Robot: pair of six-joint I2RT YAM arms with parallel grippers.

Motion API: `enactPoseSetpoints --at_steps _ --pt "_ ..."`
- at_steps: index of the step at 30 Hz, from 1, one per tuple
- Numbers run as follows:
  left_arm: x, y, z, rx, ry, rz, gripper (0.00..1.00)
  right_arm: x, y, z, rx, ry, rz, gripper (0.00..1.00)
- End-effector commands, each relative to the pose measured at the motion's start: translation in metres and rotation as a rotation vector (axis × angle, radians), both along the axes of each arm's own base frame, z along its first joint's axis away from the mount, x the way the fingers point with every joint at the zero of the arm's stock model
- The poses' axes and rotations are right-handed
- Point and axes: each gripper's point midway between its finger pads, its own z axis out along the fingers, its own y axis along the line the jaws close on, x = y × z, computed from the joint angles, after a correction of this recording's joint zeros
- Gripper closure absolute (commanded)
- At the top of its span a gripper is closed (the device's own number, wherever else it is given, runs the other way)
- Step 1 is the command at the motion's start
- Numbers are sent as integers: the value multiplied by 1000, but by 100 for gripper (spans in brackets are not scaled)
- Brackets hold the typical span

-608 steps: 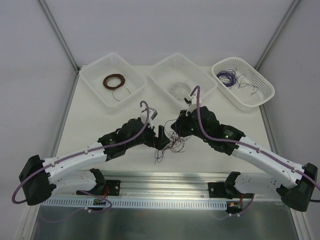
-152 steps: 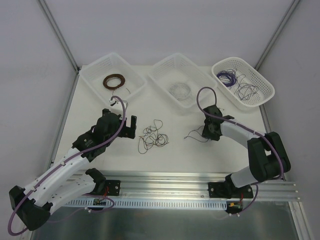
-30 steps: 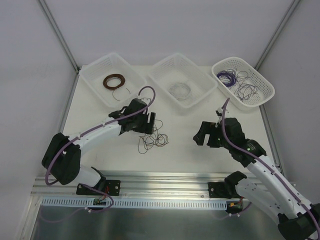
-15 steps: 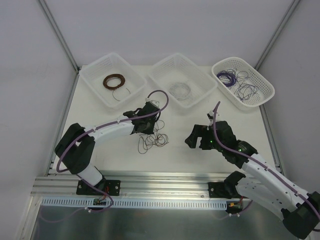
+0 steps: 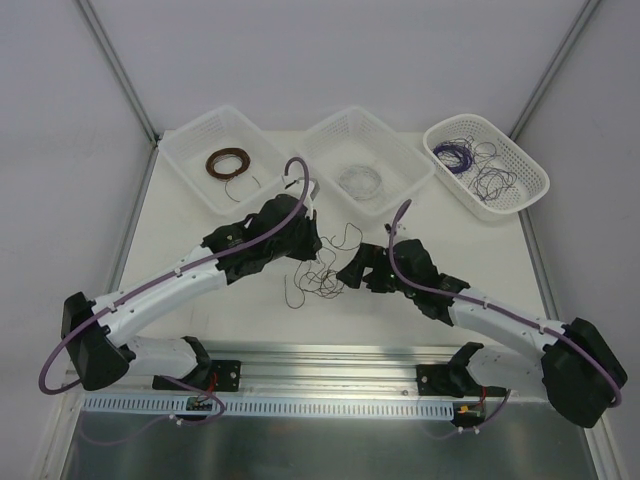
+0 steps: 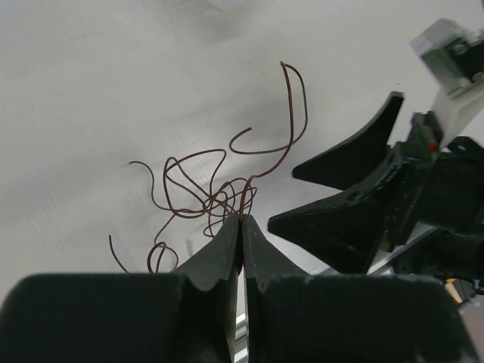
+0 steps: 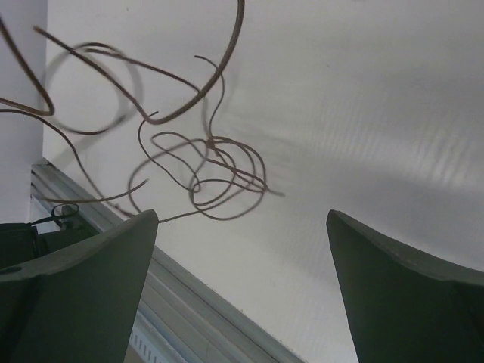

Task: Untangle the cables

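Left pincer [image 6: 242, 221] clenched on a brown strand of the cables [image 5: 320, 276]. The clump sits mid-surface [image 5: 190, 245], between the two arms. Right pincer [image 5: 348, 274] spread wide just beside the clump, gripping nothing.

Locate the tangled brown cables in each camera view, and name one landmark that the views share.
Top external: tangled cables mid-table, between the left gripper and the right gripper.
Left wrist: tangled cables centre-left, a strand pinched in the left gripper's shut jaws.
Right wrist: tangled cables from upper left to centre, beyond the open jaws.
Shared landmark: the right gripper, at the right of the left wrist view and framing its own view.
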Motion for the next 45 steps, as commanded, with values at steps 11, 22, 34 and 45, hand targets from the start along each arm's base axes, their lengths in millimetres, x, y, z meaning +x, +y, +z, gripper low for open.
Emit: enactPoseSetpoints --at_steps 11,22,34,45 --pt "-5 2 22 -108 24 76 100 6 52 14 96 -112 62 3" --pt "-6 23 67 -179 -82 125 100 22 59 -47 -60 45 -13 23" --pt "19 102 161 -118 -324 283 100 15 13 -83 -255 143 -159 79" --pt "37 201 195 72 -447 553 100 13 -83 -78 -421 181 -380 98"
